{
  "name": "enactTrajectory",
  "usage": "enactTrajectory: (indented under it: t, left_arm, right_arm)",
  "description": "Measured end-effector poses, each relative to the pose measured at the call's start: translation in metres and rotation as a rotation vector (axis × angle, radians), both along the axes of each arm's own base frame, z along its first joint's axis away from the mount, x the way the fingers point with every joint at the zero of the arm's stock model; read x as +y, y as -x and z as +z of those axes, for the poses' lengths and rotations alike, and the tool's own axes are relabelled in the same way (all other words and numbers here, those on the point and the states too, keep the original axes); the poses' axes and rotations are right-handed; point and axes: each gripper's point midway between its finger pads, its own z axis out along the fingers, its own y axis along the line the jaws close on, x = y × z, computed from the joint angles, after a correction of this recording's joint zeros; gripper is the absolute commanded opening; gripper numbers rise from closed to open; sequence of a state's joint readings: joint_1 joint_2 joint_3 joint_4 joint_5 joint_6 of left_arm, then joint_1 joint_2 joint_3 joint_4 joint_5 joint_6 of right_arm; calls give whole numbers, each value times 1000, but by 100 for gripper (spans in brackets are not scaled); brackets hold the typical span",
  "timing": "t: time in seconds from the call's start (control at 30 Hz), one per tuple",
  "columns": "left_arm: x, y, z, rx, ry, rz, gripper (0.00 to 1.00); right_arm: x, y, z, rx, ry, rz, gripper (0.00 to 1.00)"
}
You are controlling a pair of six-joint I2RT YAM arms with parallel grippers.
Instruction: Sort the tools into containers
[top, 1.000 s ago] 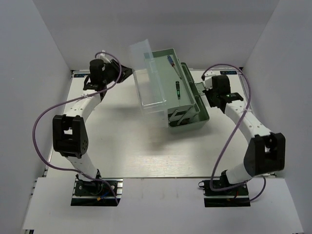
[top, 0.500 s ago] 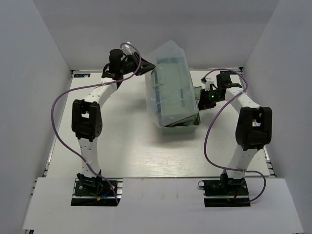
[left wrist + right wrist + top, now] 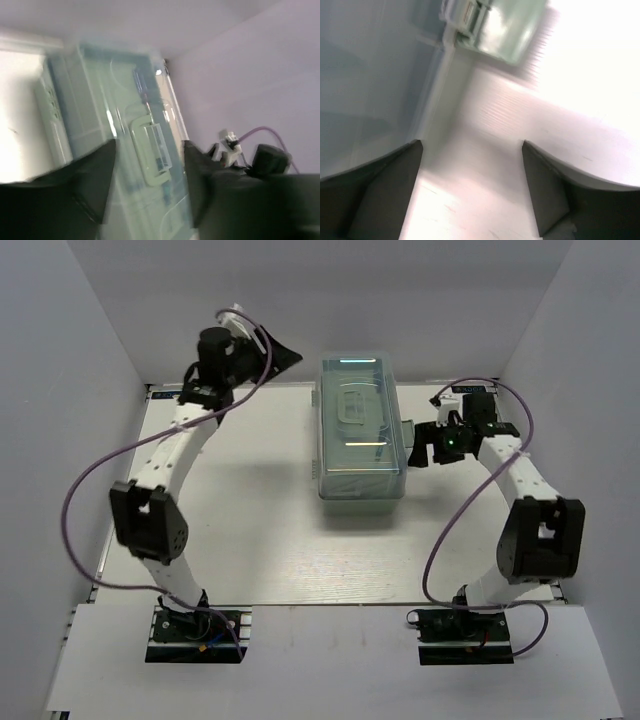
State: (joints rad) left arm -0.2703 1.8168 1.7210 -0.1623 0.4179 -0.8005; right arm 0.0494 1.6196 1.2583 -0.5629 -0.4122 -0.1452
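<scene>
Toolbox point(image 3: 360, 455) sits on the table point(image 3: 250, 530), centre-back, long side running front to back. Its clear lid point(image 3: 355, 390) is down over the pale green base, with the handle point(image 3: 352, 406) flat on top. A blue-handled screwdriver can be made out through the lid.

Left gripper point(image 3: 285, 354) is raised off the table near the back wall, left of the toolbox's far end and apart from it. In the left wrist view, the left gripper point(image 3: 147, 160) has its fingers point(image 3: 95, 175) spread with nothing between them. It looks down at the lidded toolbox point(image 3: 90, 115) and its handle point(image 3: 150, 155).

Right gripper point(image 3: 415, 443) is low, just beside the toolbox's right side wall. Can't tell whether it touches. In the right wrist view, the right gripper point(image 3: 470, 150) has its fingers point(image 3: 385, 185) wide apart and holds nothing. Only bare table point(image 3: 580, 75) shows between them, and the toolbox's side fills the left of the frame. The picture is heavily blurred.
</scene>
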Motion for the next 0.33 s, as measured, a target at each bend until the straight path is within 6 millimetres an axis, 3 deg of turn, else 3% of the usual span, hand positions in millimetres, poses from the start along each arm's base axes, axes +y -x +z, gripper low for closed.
enactTrajectory:
  t: [0.03, 0.07, 0.1, 0.17, 0.27, 0.33]
  left_arm:
    - [9, 8, 21, -62, -24, 12, 77]
    - [18, 18, 40, -124, -51, 19, 90]
    - [23, 30, 52, -174, -82, 19, 92]
    - [30, 60, 59, -240, -139, 3, 98]
    - [41, 105, 19, -217, -218, -27, 100]
    - [54, 132, -32, -143, -287, -26, 100]
  right_arm:
    - [-6, 3, 6, -32, 22, -5, 91]
    - [-12, 7, 11, -59, 45, -15, 91]
    - [-18, 10, 16, -85, 70, -27, 91]
    - [-26, 15, 26, -120, 107, -52, 91]
    - [-36, 20, 35, -141, 150, -99, 91]
    - [-42, 27, 39, -142, 171, -127, 91]
